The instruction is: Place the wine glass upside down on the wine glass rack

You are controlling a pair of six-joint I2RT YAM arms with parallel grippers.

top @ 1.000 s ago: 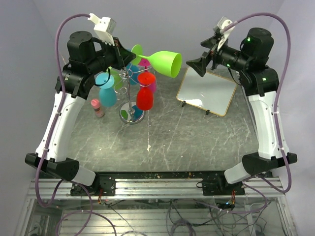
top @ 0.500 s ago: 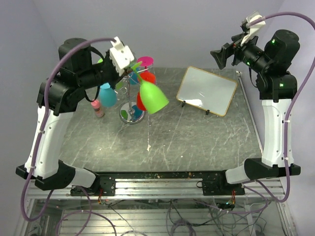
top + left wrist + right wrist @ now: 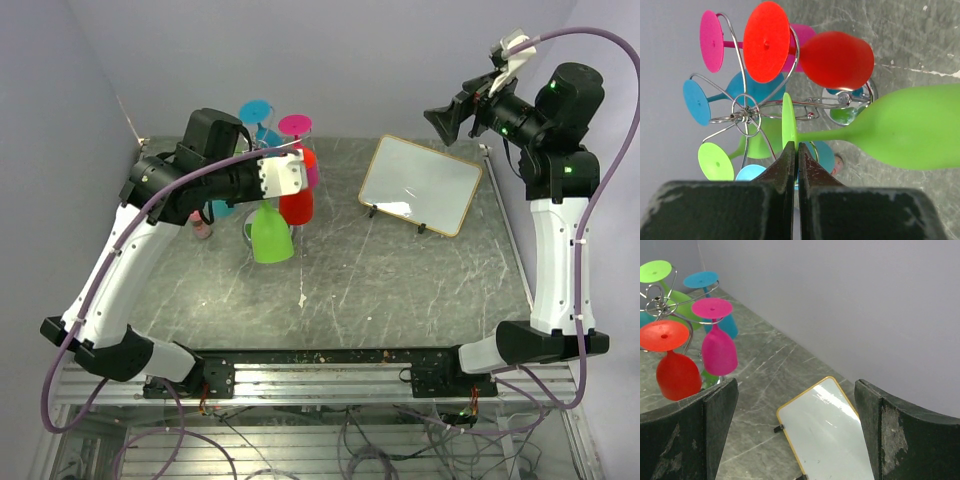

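Top external view, from the left: over the last second the left arm [image 3: 130, 260] has swung down and in. It has tipped the green wine glass [image 3: 270, 238] from lying sideways high over the wine glass rack [image 3: 746, 116] to hanging bowl-down just in front of it, close beside the red glass [image 3: 296, 205]. The flip looks done. What is probably left is sliding the stem into a free wire curl and letting go.

In the left wrist view, the left jaws are pressed together, pinching the thin edge of the green glass's round foot. The foot sits near the rack's hub, among the wire arms. I cannot tell whether the stem is already in a curl. Pink [image 3: 712, 40], blue [image 3: 697, 102] and a second green glass [image 3: 715, 160] already hang there foot-up.

Further right, a whiteboard [image 3: 418, 185] lies on the desk [image 3: 400, 290], well apart from the rack.

At the far right, the right arm [image 3: 555, 260] has moved slightly outward, still raised. The right jaws are spread wide, holding and touching nothing.
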